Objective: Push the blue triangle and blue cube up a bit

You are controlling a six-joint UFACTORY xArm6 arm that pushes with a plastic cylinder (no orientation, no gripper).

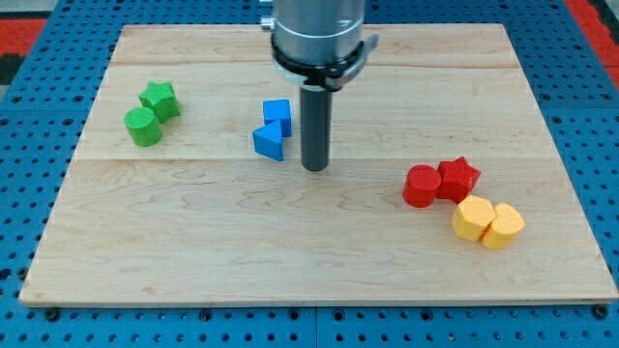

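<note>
The blue cube [278, 113] and the blue triangle [269, 141] sit touching near the board's middle, the triangle just below the cube and slightly to the left. My tip [314, 168] rests on the board just to the right of the blue triangle and a little lower, with a small gap between them. The dark rod rises from the tip to the arm's grey body at the view's top.
A green star [160, 98] and a green cylinder [143, 128] sit touching at the left. A red cylinder [421, 186] and a red star [457, 178] sit at the right, with two yellow blocks [486, 221] just below them. The wooden board [319, 280] lies on blue pegboard.
</note>
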